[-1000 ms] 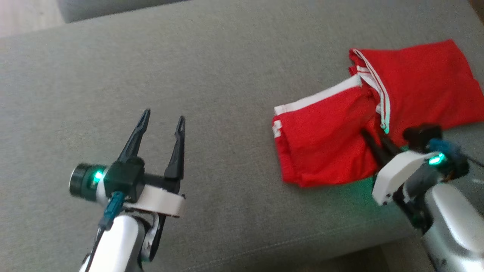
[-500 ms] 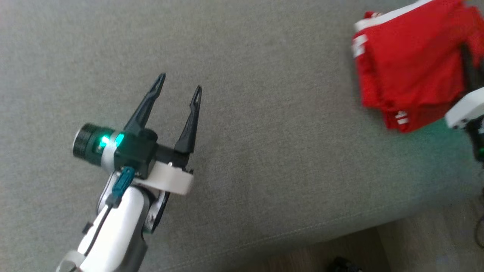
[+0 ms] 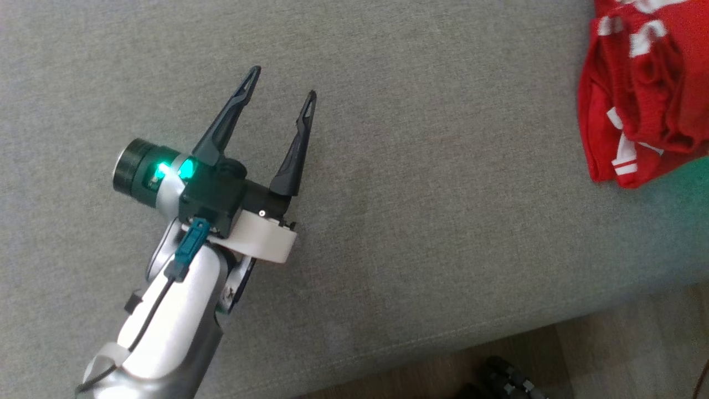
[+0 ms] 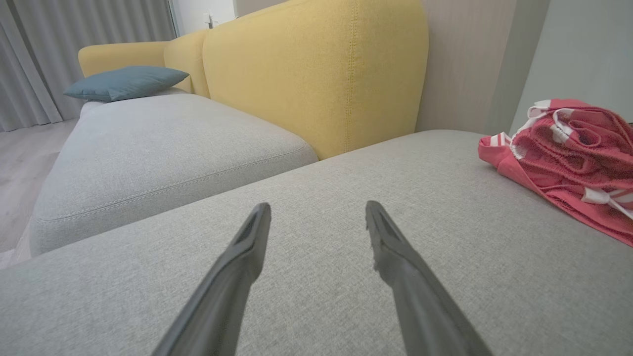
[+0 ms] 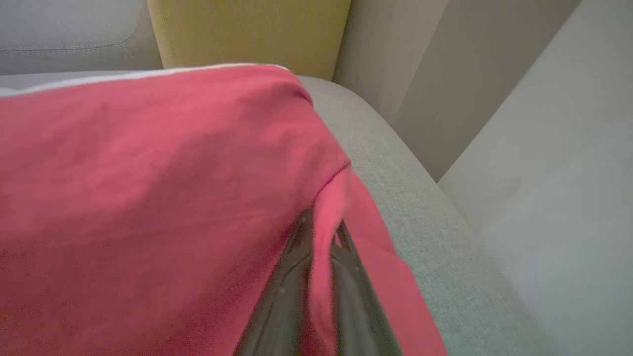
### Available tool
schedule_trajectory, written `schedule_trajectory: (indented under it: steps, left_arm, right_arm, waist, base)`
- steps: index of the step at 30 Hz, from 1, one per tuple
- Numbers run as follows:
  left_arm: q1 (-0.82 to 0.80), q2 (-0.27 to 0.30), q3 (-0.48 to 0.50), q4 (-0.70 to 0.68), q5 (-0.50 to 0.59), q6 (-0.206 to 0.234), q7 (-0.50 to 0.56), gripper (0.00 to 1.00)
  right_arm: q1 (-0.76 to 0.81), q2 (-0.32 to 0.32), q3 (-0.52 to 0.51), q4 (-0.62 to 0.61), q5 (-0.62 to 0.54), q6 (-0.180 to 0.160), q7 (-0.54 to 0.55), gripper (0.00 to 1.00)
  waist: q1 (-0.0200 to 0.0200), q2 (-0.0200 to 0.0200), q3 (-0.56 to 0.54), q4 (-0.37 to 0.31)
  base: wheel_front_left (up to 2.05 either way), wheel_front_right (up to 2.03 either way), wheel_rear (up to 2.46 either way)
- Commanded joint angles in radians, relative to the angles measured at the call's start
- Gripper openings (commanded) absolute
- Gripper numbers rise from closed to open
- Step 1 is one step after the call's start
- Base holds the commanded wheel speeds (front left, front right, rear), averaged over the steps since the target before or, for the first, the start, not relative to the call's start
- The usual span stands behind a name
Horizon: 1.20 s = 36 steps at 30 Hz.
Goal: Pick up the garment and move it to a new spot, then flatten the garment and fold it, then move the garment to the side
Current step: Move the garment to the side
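Observation:
The garment (image 3: 637,111) is red with white stripes and lies folded at the right end of the grey sofa cushion (image 3: 415,166). In the left wrist view the garment (image 4: 568,158) is a loosely folded pile at the far right. A fold of the garment (image 5: 148,173) is pinched in my right gripper (image 5: 321,223), which is shut on it, and the cloth drapes over the dark fingers. My left gripper (image 3: 283,82) is open over bare cushion, far left of the garment. Nothing is between the fingers of that gripper (image 4: 317,206).
A yellow backrest (image 4: 316,74) rises behind the cushion, with a second grey seat (image 4: 148,143) and a blue-grey pillow (image 4: 123,81) to its left. The cushion's front edge drops to wooden floor (image 3: 609,354), where a dark object (image 3: 504,377) lies. A pale wall (image 5: 544,173) stands beside the garment's end.
The head camera has swung, so the whole picture shifted. The garment, already folded a second ago, has now been moved to the right by my right gripper. My left gripper stays open.

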Motion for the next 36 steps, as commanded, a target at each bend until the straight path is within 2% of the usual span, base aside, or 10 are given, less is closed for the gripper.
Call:
schedule_trajectory:
  steps: [1, 2, 3, 9, 14, 19, 20, 21, 29, 36]
  left_arm:
    - [-0.031, 0.01, 0.019, -0.025, 0.005, -0.007, -0.005, 1.0]
    - [-0.032, 0.008, 0.017, -0.021, 0.003, -0.008, -0.006, 1.0]
    - [-0.031, 0.005, 0.016, -0.015, 0.0, -0.008, -0.007, 1.0]
    - [0.008, -0.008, 0.02, 0.011, -0.024, 0.007, -0.012, 1.0]
    - [0.068, -0.01, 0.039, 0.023, -0.048, 0.032, -0.014, 1.0]
    - [0.139, -0.006, 0.082, 0.015, -0.076, 0.073, -0.015, 1.0]
    - [0.139, -0.006, 0.082, 0.015, -0.076, 0.073, -0.015, 1.0]
    - [0.169, -0.005, 0.101, 0.01, -0.088, 0.088, -0.015, 1.0]
    - [0.259, -0.003, 0.165, -0.004, -0.118, 0.135, -0.015, 1.0]
    - [0.333, 0.012, 0.223, -0.009, -0.141, 0.159, -0.015, 1.0]
  right_arm:
    - [-0.007, -0.027, -0.014, -0.006, -0.022, -0.001, -0.01, 0.41]
    - [-0.006, -0.022, -0.022, 0.001, -0.034, -0.001, -0.015, 0.59]
    - [-0.002, -0.019, -0.034, 0.011, -0.048, -0.001, -0.016, 1.0]
    - [0.061, 0.01, -0.134, 0.0, -0.145, -0.001, -0.069, 1.0]
    - [0.181, 0.09, -0.159, -0.15, -0.174, -0.001, -0.113, 1.0]
    - [0.34, 0.205, -0.128, -0.384, -0.18, -0.001, -0.102, 1.0]
    - [0.34, 0.205, -0.128, -0.384, -0.18, -0.001, -0.102, 1.0]
    - [0.399, 0.245, -0.104, -0.478, -0.183, -0.001, -0.084, 1.0]
    - [0.553, 0.343, -0.017, -0.72, -0.173, -0.001, -0.013, 1.0]
    - [0.645, 0.382, 0.023, -0.834, -0.158, -0.001, 0.028, 1.0]
  waist:
    - [-0.0001, 0.0, -0.001, 0.004]
    - [-0.0001, 0.0, -0.006, 0.008]
    - [-0.0001, 0.0, -0.012, 0.011]
    - [-0.0001, 0.0, -0.086, 0.031]
    - [-0.0001, 0.0, -0.165, 0.055]
    - [-0.0001, 0.0, -0.231, 0.086]
    - [-0.0001, 0.0, -0.231, 0.086]
    - [-0.0001, 0.0, -0.253, 0.102]
    - [-0.0001, 0.0, -0.318, 0.182]
    - [-0.0001, 0.0, -0.366, 0.24]
  base:
    - [0.0, 0.0, 0.0]
    - [0.0, 0.0, 0.0]
    - [0.0, 0.0, 0.0]
    - [0.0, 0.0, 0.0]
    - [0.0, 0.0, 0.0]
    - [0.0, 0.0, 0.0]
    - [0.0, 0.0, 0.0]
    - [0.0, 0.0, 0.0]
    - [0.0, 0.0, 0.0]
    - [0.0, 0.0, 0.0]
